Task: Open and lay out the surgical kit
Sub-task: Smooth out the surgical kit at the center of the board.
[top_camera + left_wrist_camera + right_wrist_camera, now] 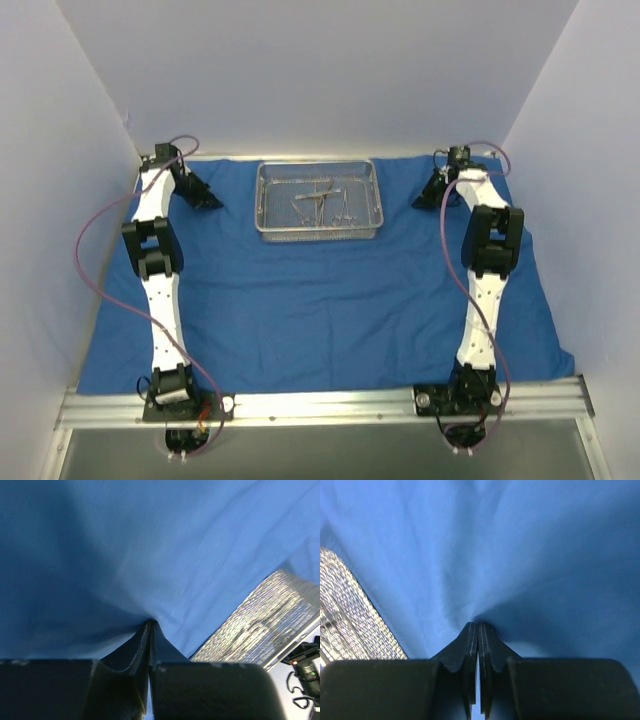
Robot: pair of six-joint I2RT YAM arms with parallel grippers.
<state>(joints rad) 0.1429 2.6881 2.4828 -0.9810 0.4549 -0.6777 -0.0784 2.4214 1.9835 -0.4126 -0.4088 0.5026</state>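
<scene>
The royal-blue cloth wrap (320, 310) lies spread flat over the table. The silver wire-mesh tray (264, 200) stands on it at the back middle, with several thin steel ring-handled instruments (322, 204) inside. My left gripper (206, 200) is low on the cloth left of the tray; in the left wrist view (150, 625) its jaws are closed on a pucker of blue cloth (150, 555), with the tray (260, 625) to its right. My right gripper (428, 198) is right of the tray, also closed on gathered cloth (485, 545) at its tips (478, 626); the tray's mesh (345, 615) shows at left.
White walls close in the left, right and back. A metal rail (320, 405) with both arm bases runs along the near edge. Purple cables (85, 260) loop beside each arm. The cloth's near right corner (560, 360) reaches the rail.
</scene>
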